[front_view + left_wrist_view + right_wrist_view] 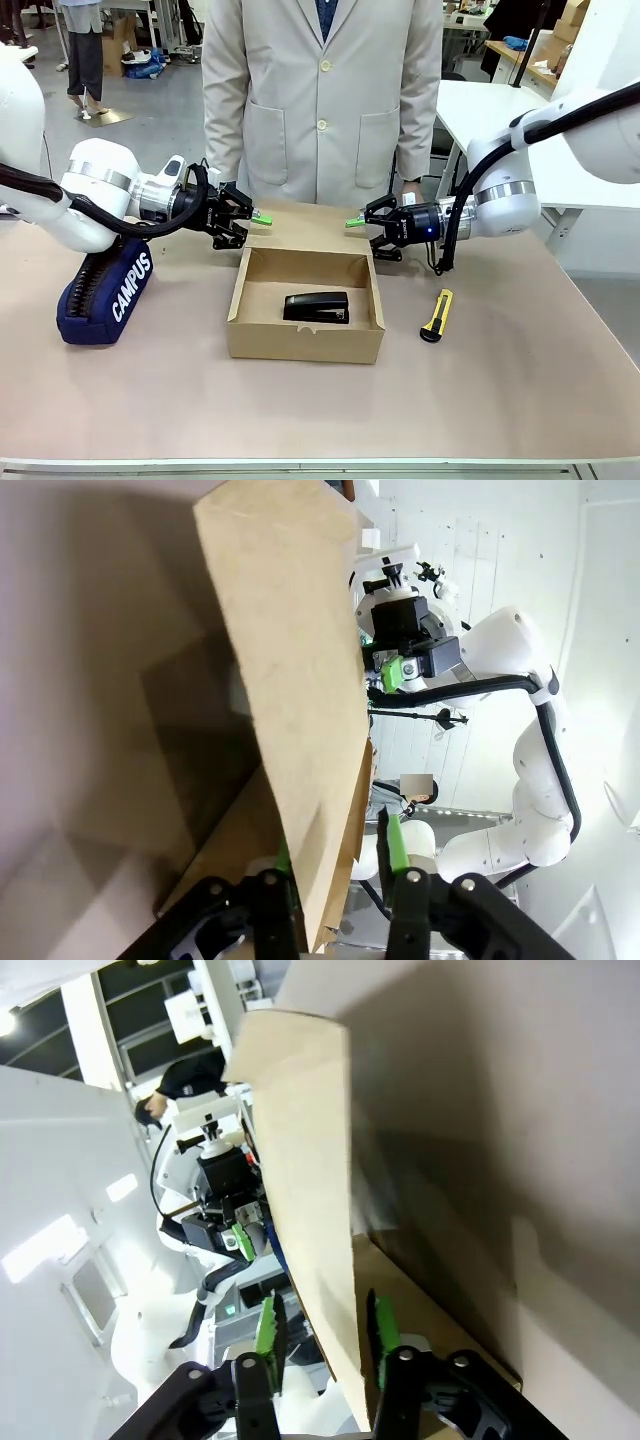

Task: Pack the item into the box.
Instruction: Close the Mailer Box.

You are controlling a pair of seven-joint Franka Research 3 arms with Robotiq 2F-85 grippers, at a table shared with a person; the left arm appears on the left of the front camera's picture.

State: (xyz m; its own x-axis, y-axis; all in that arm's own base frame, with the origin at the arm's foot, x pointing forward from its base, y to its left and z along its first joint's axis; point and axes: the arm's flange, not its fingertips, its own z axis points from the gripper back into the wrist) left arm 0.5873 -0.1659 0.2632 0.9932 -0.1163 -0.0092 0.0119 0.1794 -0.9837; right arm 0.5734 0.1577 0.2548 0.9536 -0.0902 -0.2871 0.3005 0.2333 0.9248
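The left arm [95, 190] and right arm [505, 205] are white and round, each with a shiny silver ring. Thick black cables [150, 232] run along them. The left gripper [260, 217] and right gripper [354, 222] are black with green pads.

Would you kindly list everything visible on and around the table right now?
Shallow cardboard box: one, brown, table centre, open.
Box's hinged flap: one, brown, far side.
Glossy oblong stapler-like item: one, black, inside box.
Utility knife: one, yellow-black, right of box.
CAMPUS zip pouch: one, navy, left of box.
Table: one, beige, underneath.
Person's buttoned coat: one, pale grey, far side.
Left tool: one, black, green pads, open around flap.
Right tool: one, black, green pads, around flap's edge.
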